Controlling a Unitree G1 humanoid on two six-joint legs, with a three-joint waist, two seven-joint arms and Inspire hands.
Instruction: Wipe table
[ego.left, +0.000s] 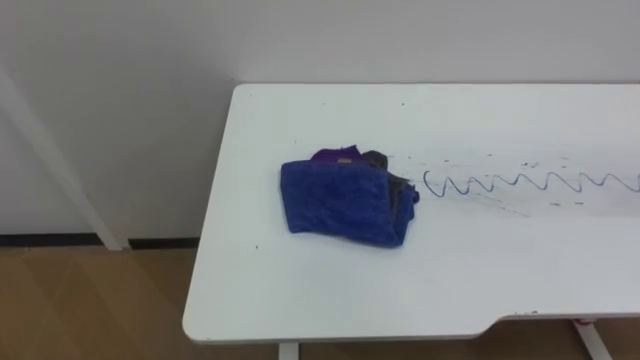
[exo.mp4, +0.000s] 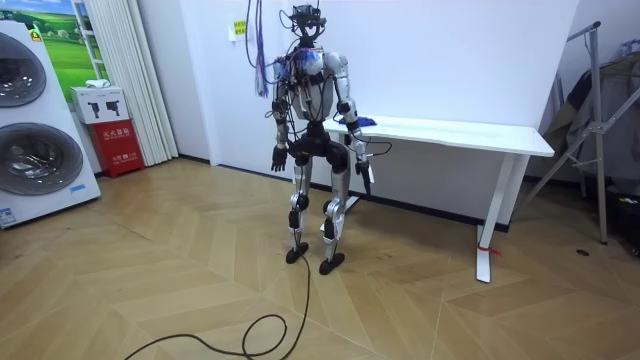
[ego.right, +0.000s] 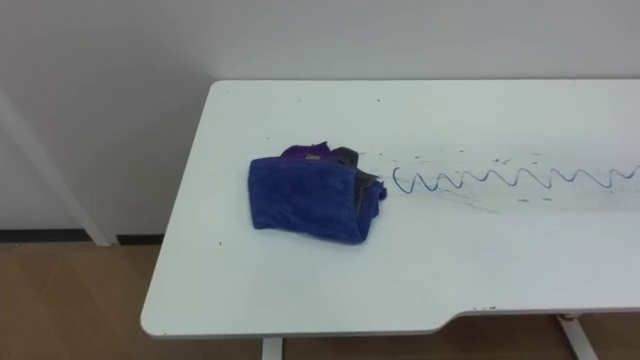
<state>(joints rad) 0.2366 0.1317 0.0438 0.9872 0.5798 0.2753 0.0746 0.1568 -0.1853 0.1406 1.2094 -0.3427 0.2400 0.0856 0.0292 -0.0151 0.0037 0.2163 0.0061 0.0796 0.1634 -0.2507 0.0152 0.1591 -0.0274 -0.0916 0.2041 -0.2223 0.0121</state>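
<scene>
Currently standing upright on the wood floor (exo.mp4: 150, 280), at the end of the white table (ego.left: 330, 290) toward the room view's left, both arms hanging. Low by the hip, the left hand (exo.mp4: 279, 157), clear of the table; fingers fully open. Low beside the table's edge, the right hand (exo.mp4: 366, 178); fingers likewise fully open.

Seen from the head: blue cloth (ego.left: 345, 205) bunched in a rough square at centre-left of the frame, lying on the tabletop near its left end. Purple fold (ego.left: 335, 155) and dark grey scrap (ego.left: 385, 165) poking out along its upper edge. Wavy blue pen line (ego.left: 530, 183) starting just beside the cloth's right side and running off to the right edge of the frame. Faint smudges and specks above and below that line. White wall (ego.left: 120, 60) behind the table.

At the far left of the room view, two washing machines (exo.mp4: 30, 130), with a red box (exo.mp4: 118, 147) next to them.
</scene>
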